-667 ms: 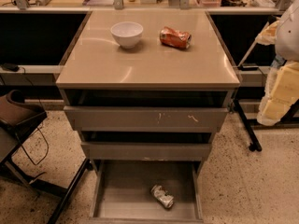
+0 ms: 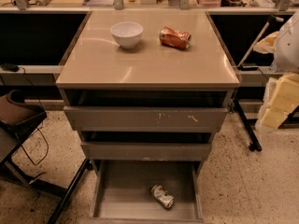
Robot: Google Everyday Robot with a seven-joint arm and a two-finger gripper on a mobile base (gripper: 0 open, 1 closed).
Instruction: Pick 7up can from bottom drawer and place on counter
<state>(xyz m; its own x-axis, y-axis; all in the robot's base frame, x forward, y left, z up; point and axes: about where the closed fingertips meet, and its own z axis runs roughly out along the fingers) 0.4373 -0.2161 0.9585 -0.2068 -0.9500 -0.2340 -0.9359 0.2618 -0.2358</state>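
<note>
The 7up can [image 2: 162, 196], dented and silvery, lies on its side on the floor of the open bottom drawer [image 2: 117, 199], right of its middle. The beige counter [image 2: 140, 64] tops the cabinet. My gripper [image 2: 280, 101] shows as pale yellow and white parts at the right edge of the camera view. It hangs beside the cabinet above the height of the counter top, far from the can and holding nothing that I can see.
A white bowl [image 2: 126, 33] and an orange-red dented can [image 2: 175, 37] stand on the counter's far half. Two upper drawers [image 2: 145, 118] are pulled out a little above the bottom one. A dark chair [image 2: 18, 120] stands at left and a black stand leg [image 2: 245, 125] at right.
The arm parts at the right edge sit slightly lower than before. The can, bowl and drawers have not moved.
</note>
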